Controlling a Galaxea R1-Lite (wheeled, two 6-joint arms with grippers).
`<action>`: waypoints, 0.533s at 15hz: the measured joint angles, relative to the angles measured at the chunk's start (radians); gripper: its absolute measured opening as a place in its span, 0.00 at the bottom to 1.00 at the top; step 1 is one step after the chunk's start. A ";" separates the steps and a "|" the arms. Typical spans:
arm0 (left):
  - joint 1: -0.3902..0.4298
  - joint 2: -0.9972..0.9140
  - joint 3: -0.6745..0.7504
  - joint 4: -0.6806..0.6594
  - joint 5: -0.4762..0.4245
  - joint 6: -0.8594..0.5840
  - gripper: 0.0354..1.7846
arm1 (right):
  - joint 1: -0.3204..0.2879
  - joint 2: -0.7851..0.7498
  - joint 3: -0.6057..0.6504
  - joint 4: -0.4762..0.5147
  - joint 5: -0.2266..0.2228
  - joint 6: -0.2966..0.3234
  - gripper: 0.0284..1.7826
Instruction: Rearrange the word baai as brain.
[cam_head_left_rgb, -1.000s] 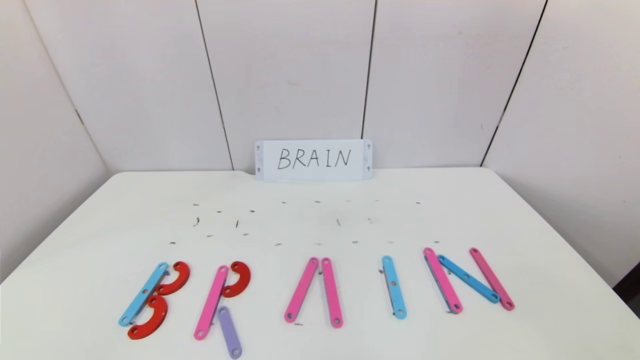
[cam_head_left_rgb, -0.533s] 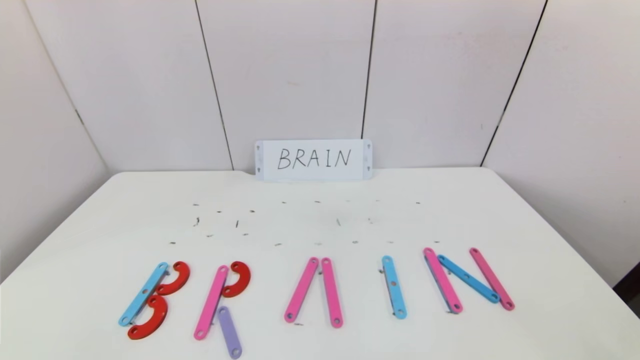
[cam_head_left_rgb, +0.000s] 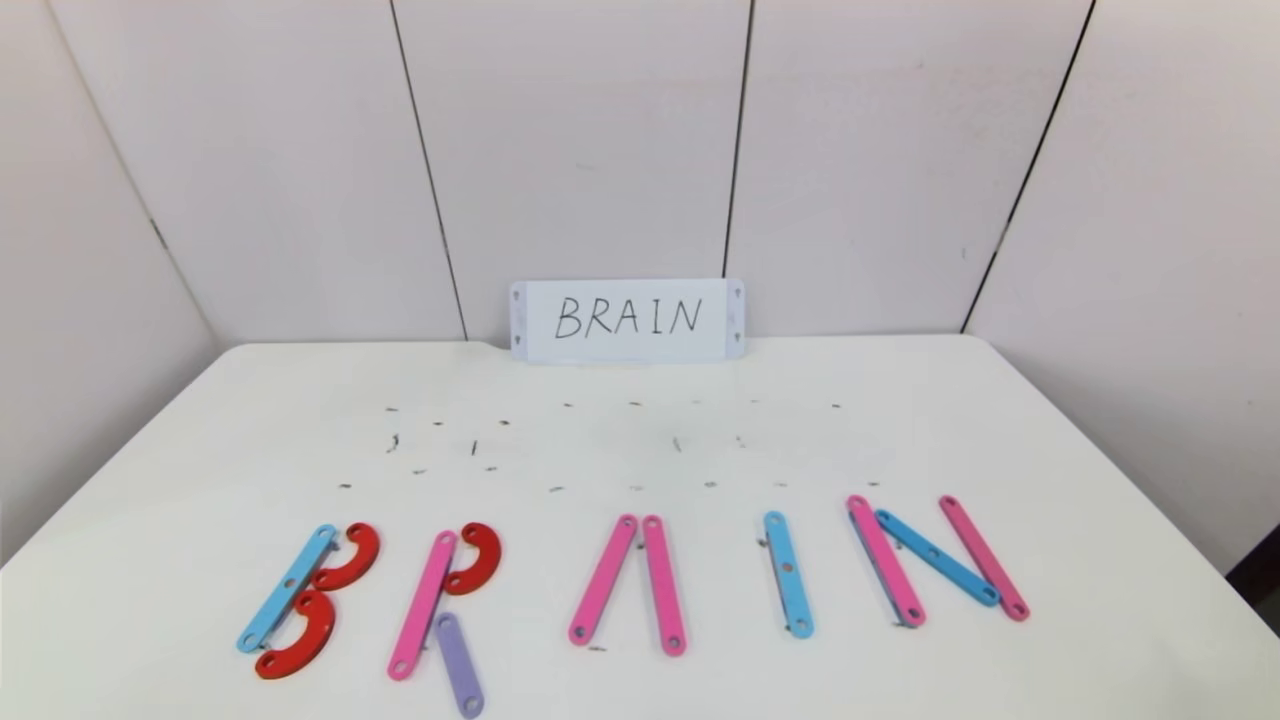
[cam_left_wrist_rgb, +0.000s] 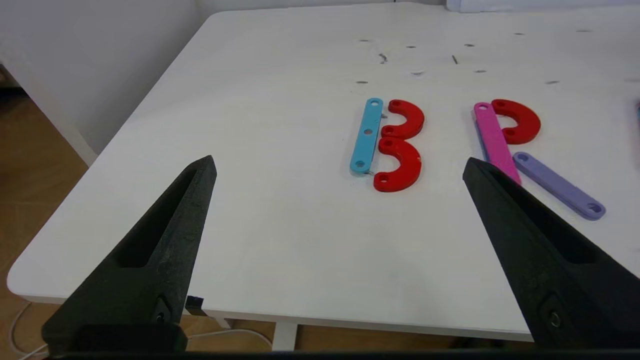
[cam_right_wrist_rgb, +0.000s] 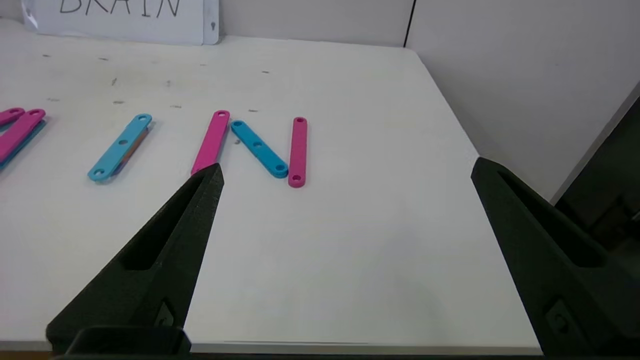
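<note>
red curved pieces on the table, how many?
3. Two sit against the light-blue bar at the row's left end, forming the B: upper one, lower one. The third is the bowl of the R, beside the pink bar. None look hidden.

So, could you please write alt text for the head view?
Plastic strip letters spell B, R, A without a crossbar, I, N along the near edge of a white table. A white card handwritten BRAIN stands at the far edge against the wall. No gripper is visible.

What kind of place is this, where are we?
Probably an indoor test booth or lab: a plain white table closed in by bare white wall panels, a handwritten BRAIN card propped at the back, and plastic strip letters laid out in front.
</note>
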 joint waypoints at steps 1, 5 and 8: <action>0.000 -0.001 0.022 -0.035 -0.007 0.008 0.97 | 0.000 0.000 0.001 0.000 0.000 0.005 0.97; 0.000 -0.002 0.059 -0.058 -0.080 -0.001 0.97 | 0.000 0.000 0.003 0.003 0.000 0.005 0.97; 0.000 -0.002 0.088 -0.069 -0.126 -0.003 0.97 | 0.000 0.000 0.003 0.000 0.000 0.013 0.97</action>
